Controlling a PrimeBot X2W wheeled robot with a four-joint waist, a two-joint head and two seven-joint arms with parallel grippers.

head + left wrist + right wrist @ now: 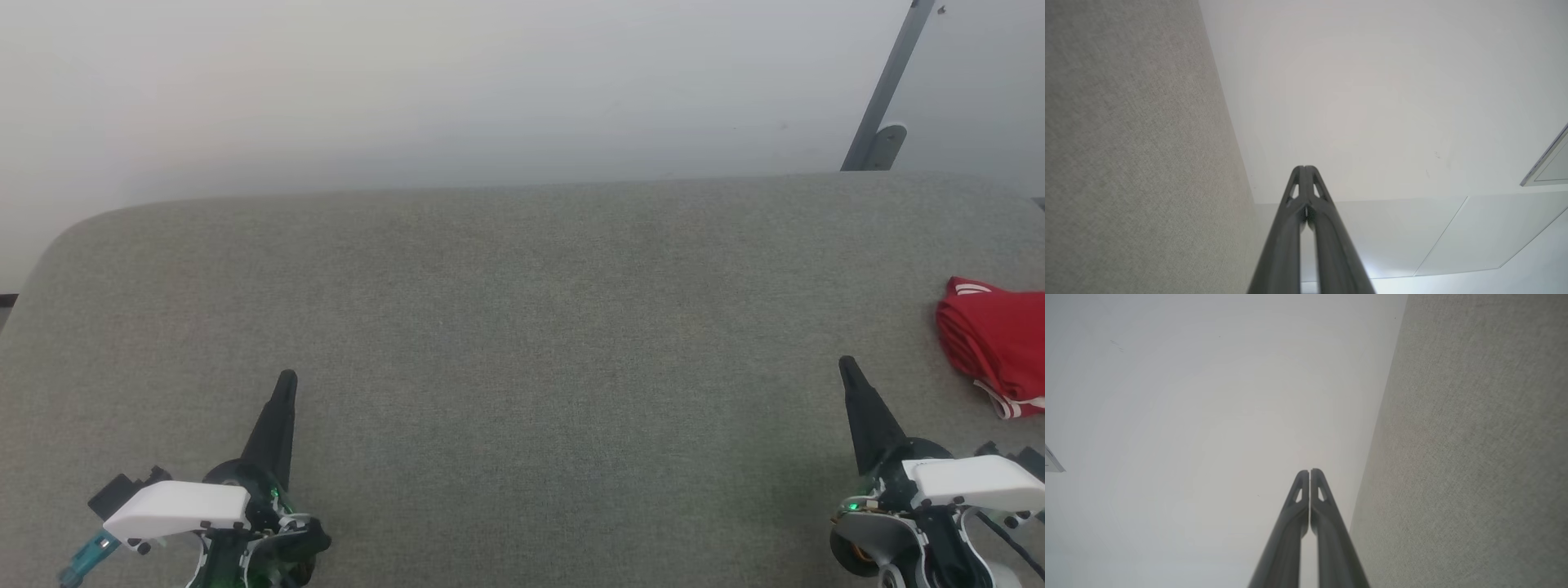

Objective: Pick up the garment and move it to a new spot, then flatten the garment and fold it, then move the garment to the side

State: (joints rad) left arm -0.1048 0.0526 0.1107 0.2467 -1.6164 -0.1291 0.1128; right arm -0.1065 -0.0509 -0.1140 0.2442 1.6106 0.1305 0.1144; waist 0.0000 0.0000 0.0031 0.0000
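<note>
Both pincers are clenched tight with nothing in them: the left gripper (286, 378) is low at the left and the right gripper (847, 363) low at the right, 2 dark finger pairs pressed into single points over the grey woven upholstered surface (522, 327). They're parked wide apart, flanking the work area. Further out, past the right gripper and apart from it, lies the garment (996, 343), a red shiny jersey with white stripe trim, bunched compactly at the surface's right edge. That reads as folded and set aside, so I'd call the job about done. Beyond are a plain pale wall (408, 82) and 1 slanted grey metal strut (891, 77).
</note>
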